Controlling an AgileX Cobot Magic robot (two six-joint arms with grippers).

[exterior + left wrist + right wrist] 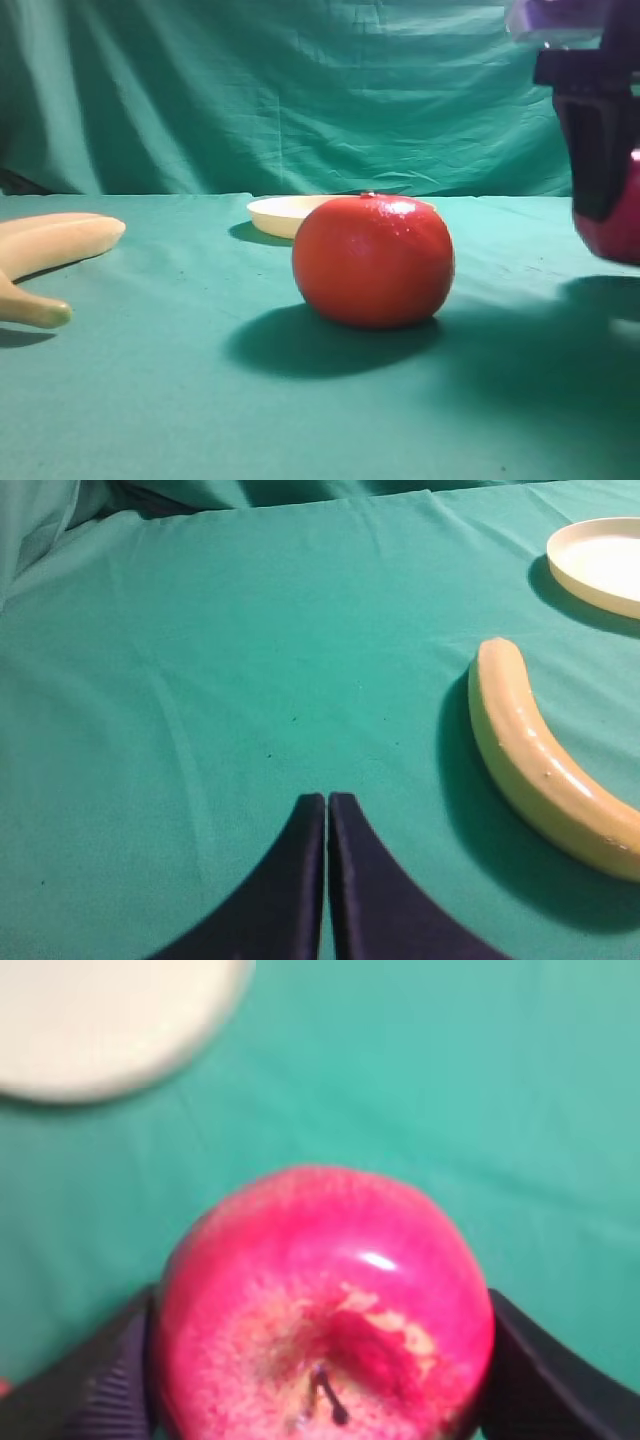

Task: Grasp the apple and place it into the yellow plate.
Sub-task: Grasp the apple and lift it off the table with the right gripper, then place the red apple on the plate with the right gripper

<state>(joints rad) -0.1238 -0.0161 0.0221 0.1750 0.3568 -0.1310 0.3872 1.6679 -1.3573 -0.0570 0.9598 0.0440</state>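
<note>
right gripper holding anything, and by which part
The right gripper has the apple between its fingers, gripped on its two opposite sides, stem facing the camera.

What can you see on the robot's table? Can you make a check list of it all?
Surface: green cloth, wrinkled.
Apple: between the right gripper fingers, stem up.
Yellow plate: empty as far as seen, behind the orange fruit.
Clutter: orange fruit in the middle; banana on the left.
Grippers: right gripper around the apple; left gripper shut, holding nothing.
Cables: nothing seen.
Surroundings: green backdrop curtain.
</note>
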